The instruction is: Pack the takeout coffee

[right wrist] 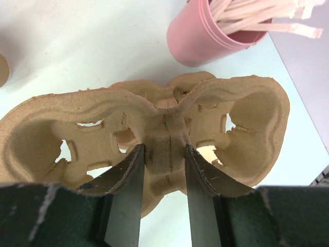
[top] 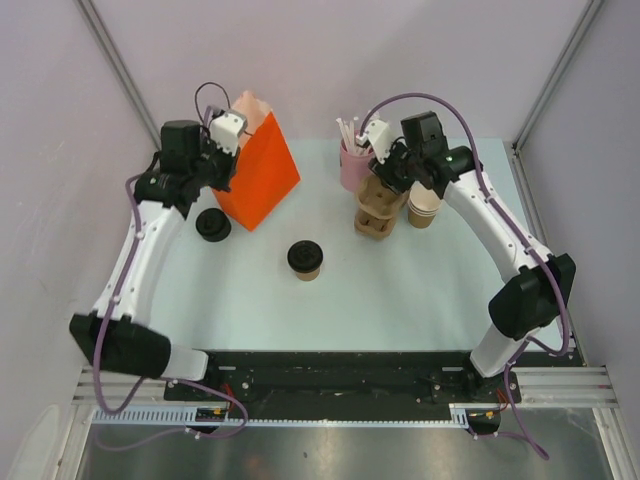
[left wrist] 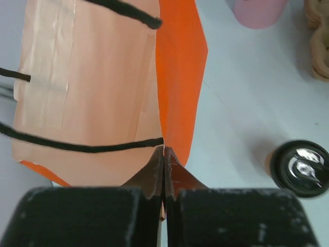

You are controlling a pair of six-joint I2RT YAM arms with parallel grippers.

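Top view: L arm reaches to the orange bag [top: 262, 175], which stands upright at the back-left of the tabletop [top: 400, 290]. The left gripper [top: 228, 160] is at the bag's near-left top edge. The takeout coffee [top: 304, 258] stands upright w/ its black lid on, mid-tabletop, in front of the bag and apart from it, outside the bag. A separate black lid [top: 212, 224] lies just left-front of the bag; can't tell if there's a cup under it. The right gripper [top: 385, 178] is over the pulp carrier [top: 378, 208] stack. The pink cup [top: 353, 165] w/ sticks is just behind the stack, and the stacked cups [top: 424, 207] are beside it on the right.

L wrist: left gripper [left wrist: 163, 157] is closed tight, pinching the thin edge of the orange bag [left wrist: 180, 67], no gap betw fingers. The bag's pale inside and black handles [left wrist: 77, 147] are visible. The takeout coffee [left wrist: 300, 167] is at lower right on the tabletop, lid up.

R wrist: right gripper [right wrist: 164, 170] is at a narrow opening, fingers [right wrist: 131, 175] pressed on either side of the centre rib of the pulp carrier [right wrist: 247, 113], holding it. The pink cup [right wrist: 205, 41] is behind it, w/ sticks [right wrist: 257, 15] inside.
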